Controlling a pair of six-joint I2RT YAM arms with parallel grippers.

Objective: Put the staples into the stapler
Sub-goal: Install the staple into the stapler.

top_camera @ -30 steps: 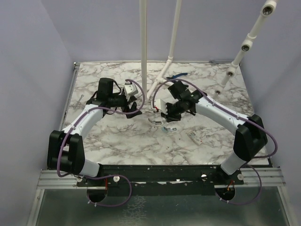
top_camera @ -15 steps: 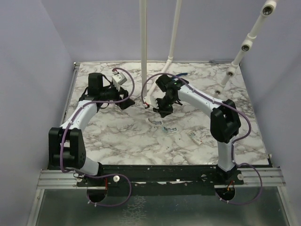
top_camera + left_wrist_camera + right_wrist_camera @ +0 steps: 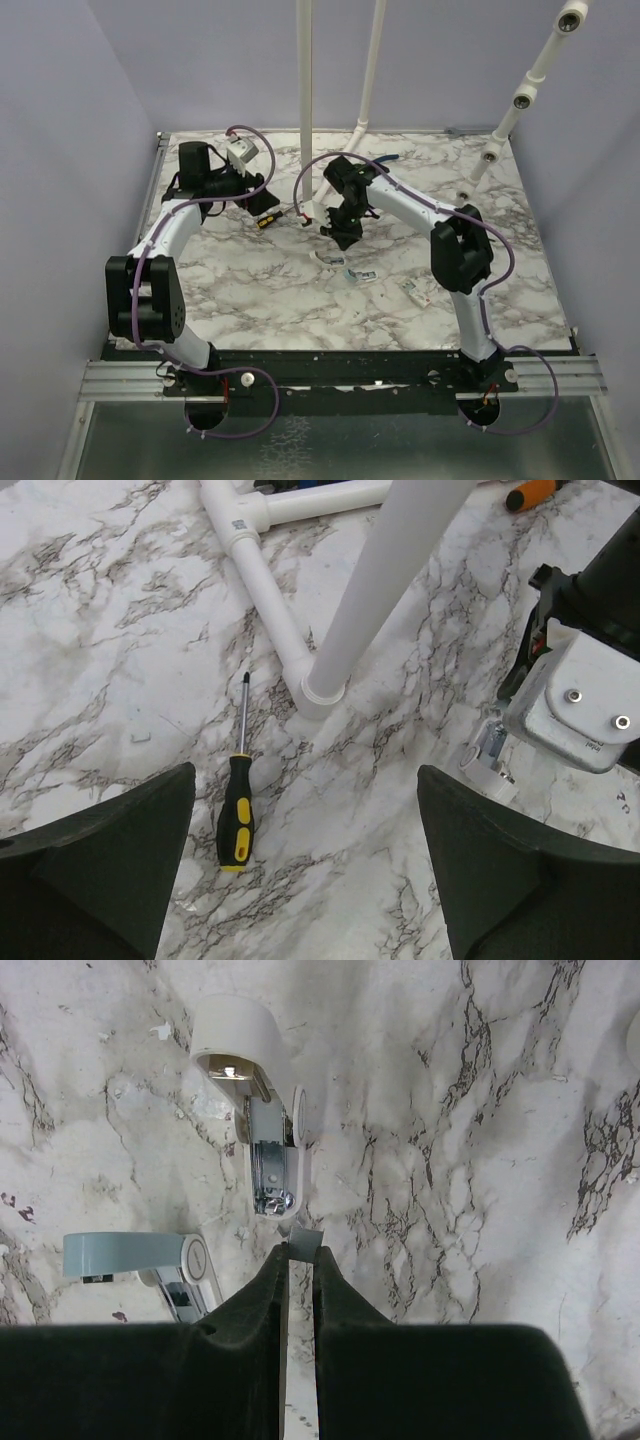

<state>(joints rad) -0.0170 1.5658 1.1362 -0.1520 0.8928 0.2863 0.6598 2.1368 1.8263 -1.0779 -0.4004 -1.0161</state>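
The pale blue-green stapler [image 3: 125, 1254] lies on the marble at the left of the right wrist view, its silvery inner part [image 3: 183, 1298] showing; from above the stapler [image 3: 362, 276] is near the table's middle. My right gripper [image 3: 300, 1252] hangs above the table, shut on a small grey strip of staples [image 3: 306, 1241] that pokes out past its tips. In the top view the right gripper [image 3: 338, 232] sits beyond the stapler. My left gripper [image 3: 305, 880] is open and empty, and in the top view the left gripper [image 3: 265, 205] is just left of the middle.
A white stapler [image 3: 255, 1100] lies open just beyond the staples. A yellow-and-black screwdriver [image 3: 237, 815] lies under the left gripper. White pipes [image 3: 385, 590] rise from a joint on the table. An orange handle [image 3: 530, 492] lies far off. A small packet [image 3: 413, 291] lies right of the staplers.
Both arms have swung toward the far side of the table. The right gripper has moved down near the staplers. The left gripper has drawn back to the left.
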